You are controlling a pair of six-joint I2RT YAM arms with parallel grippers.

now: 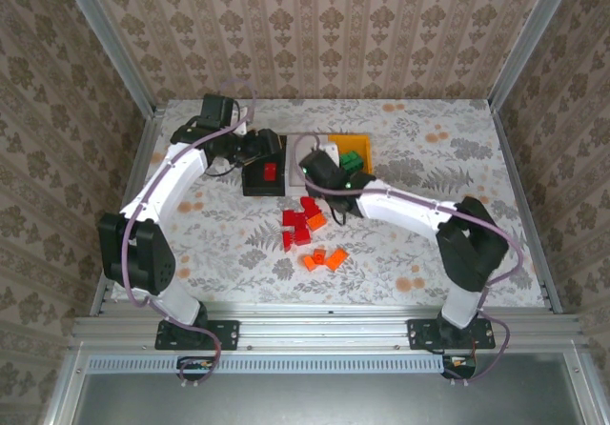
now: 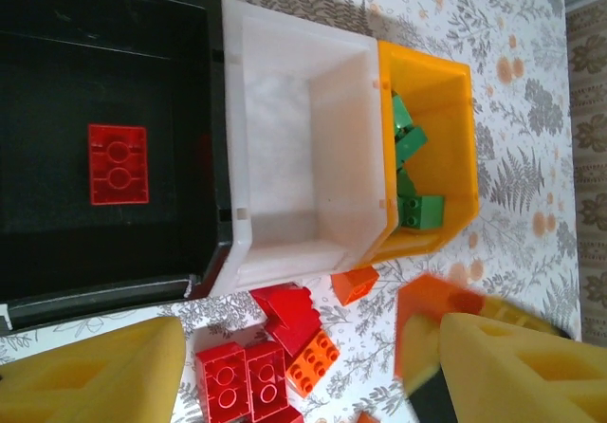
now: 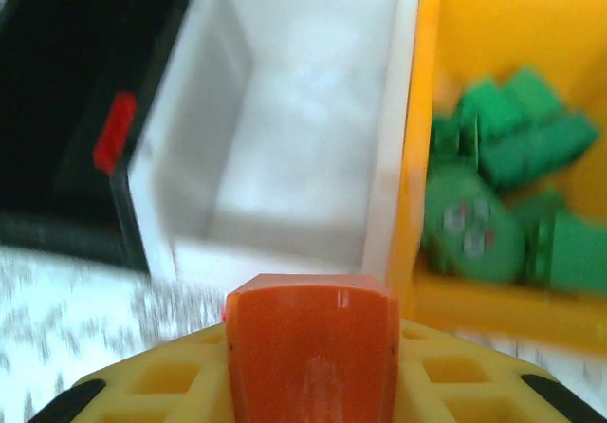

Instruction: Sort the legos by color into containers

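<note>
Orange lego [image 3: 311, 333] gripped by right hand [image 3: 311, 385], apparently before the white container [image 3: 275, 252] rim; left hand [image 2: 303, 376] released.

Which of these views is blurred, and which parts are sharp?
Right wrist: motion blur smears the black bin, white bin and green bricks, while the orange brick nearest the lens is fairly sharp. Left wrist: bins crisp, the red brick well defined, the yellow fingers soft at the bottom edge. Top external: even light, no glare, sharp throughout.
</note>
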